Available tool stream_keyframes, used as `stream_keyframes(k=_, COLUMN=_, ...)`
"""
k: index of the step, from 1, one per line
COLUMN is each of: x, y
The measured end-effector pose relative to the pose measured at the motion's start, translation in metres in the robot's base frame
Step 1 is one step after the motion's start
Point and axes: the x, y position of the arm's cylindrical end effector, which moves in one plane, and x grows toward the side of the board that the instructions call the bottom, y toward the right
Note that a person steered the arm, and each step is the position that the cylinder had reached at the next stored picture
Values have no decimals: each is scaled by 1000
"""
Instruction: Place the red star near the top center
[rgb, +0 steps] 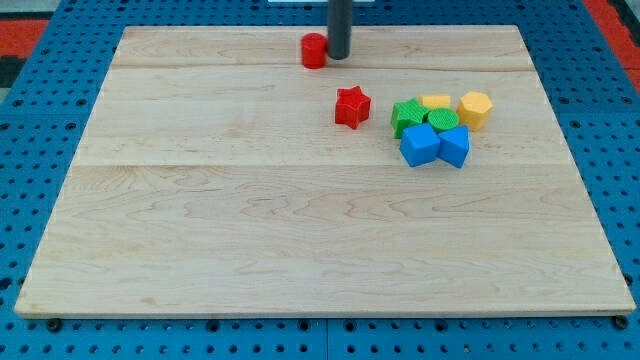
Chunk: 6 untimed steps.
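Right now my tip (339, 57) sits beside the red cylinder (314, 51), above the red star (352, 107); no pincer shows. Next, I must circle below the star.

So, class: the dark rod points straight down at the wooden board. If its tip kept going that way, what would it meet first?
My tip would meet the wooden board itself, probably at once. The red cylinder block sits just to the view's left, beside that line, not in it.

Two red blocks (352, 107), two green (407, 117), two yellow (475, 108), two blue (420, 146).
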Motion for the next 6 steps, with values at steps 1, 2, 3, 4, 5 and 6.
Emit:
stream_keyframes(k=1, x=-9, y=-36)
stream_keyframes(k=2, x=-9, y=-114)
stream_keyframes(k=3, x=-9, y=-174)
stream_keyframes(k=4, x=5, y=-103)
stream_keyframes(k=5, x=15, y=-62)
stream_keyframes(k=6, x=33, y=-9)
